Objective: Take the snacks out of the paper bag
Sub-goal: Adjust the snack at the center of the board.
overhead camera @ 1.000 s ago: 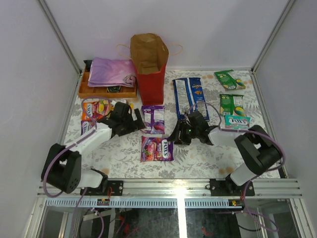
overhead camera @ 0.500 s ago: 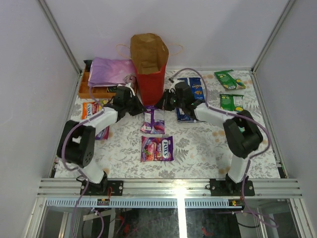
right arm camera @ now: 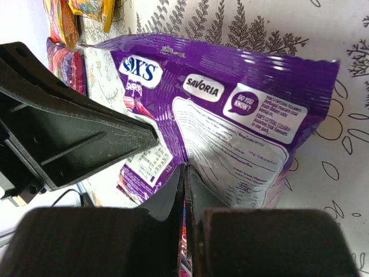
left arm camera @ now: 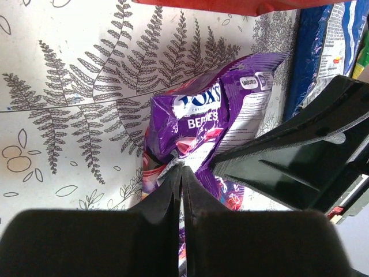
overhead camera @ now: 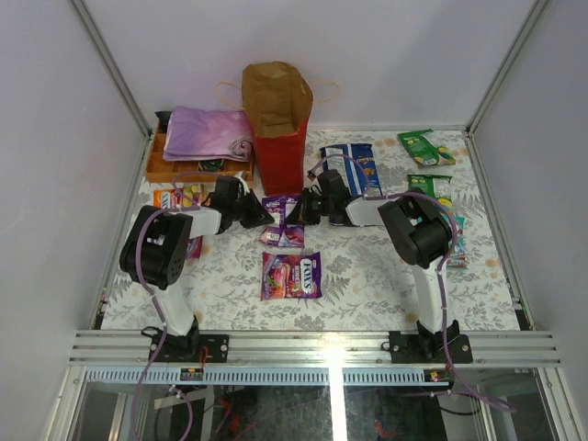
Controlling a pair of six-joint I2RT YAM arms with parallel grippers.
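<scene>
Because the left gripper [overhead camera: 262, 213] and the right gripper [overhead camera: 296, 213] are both crowding onto one purple packet [overhead camera: 284, 230], they are running the risk of bumping into each other. The packet is looking shiny and slippery, so it may be sliding away if either one is pushing. The red paper bag [overhead camera: 278, 138] is standing just behind it, so a hard push may be knocking the bag over. Both grippers are squeezing their fingers fully together. Their tips are touching the packet from the two sides, but I am not able to tell whether any wrapper is being pinched. The packet is lying flat on the table [overhead camera: 386, 276], out of the bag, right under both tips and between the two arms.
</scene>
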